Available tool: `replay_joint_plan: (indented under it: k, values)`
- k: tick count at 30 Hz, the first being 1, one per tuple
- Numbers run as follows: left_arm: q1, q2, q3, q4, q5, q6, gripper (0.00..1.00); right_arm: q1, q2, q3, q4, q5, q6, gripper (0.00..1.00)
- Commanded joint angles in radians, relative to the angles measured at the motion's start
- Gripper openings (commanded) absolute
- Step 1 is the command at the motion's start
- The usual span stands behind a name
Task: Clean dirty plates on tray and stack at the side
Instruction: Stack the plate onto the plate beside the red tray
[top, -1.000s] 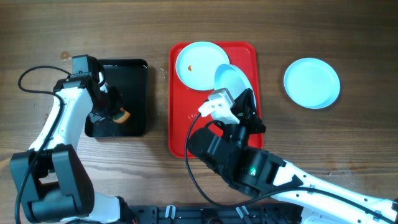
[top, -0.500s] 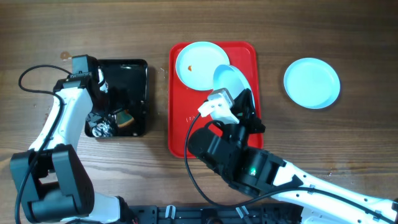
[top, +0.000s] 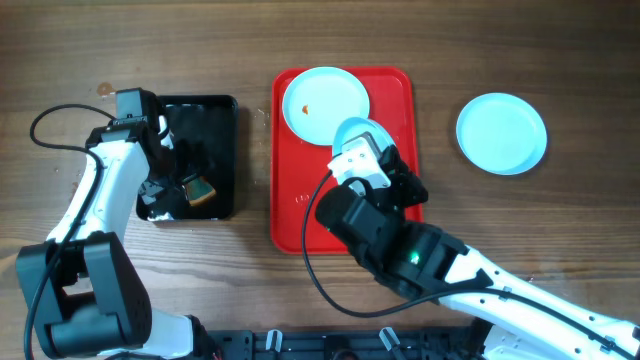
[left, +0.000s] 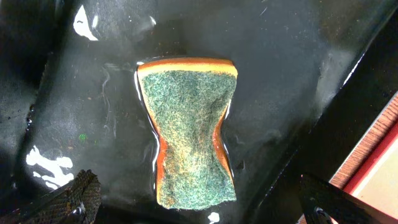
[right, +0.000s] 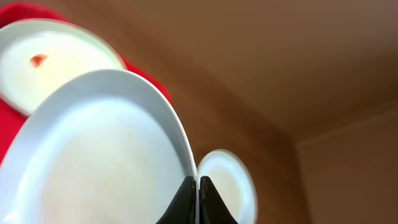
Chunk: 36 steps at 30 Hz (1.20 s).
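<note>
The right gripper is clamped on the rim of the held plate, which is tilted up on edge above the far half of the tray. No red spot shows on the face turned to the wrist camera, so this plate looks wiped and ready to go to the side.

To the left, the left gripper hangs wide open with nothing in it. It is over the sponge, which lies green side up in the wet black tray.

To the right of the tray, well apart from it, 1 side plate sits alone on the table and looks clean; it is the start of the stack.

At the far end of the tray lies the spotted plate, flat, with a small orange-red mark near its middle.

By my count, 1 plate is done, 1 is clean in hand but not yet stacked, and 1 is unwashed. So roughly half the job remains: stacking the held plate, then wiping and stacking the last.
</note>
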Motion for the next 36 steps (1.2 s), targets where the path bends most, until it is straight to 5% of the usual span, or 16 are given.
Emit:
replay_joint_plan:
  k: [1,8,19,30,36]
  values:
    - [0.001,-0.022,-0.003,0.003,0.008,0.006,1.0,-0.05,-0.011,0.018,-0.021,-0.115,0.116,0.04]
    - [0.001,-0.022,-0.003,0.003,0.008,0.006,1.0,-0.138,-0.011,0.018,0.035,-0.114,0.023,0.04]
    - [0.001,-0.022,-0.003,0.003,0.008,0.006,1.0,-0.146,-0.011,0.018,0.233,-0.113,-0.364,0.04]
    - [0.001,-0.022,-0.003,0.003,0.008,0.006,1.0,-0.146,-0.011,0.018,0.235,-0.086,-0.351,0.04]
    - [0.001,-0.022,-0.003,0.003,0.008,0.006,1.0,-0.251,-0.011,0.018,0.154,-0.113,0.014,0.04]
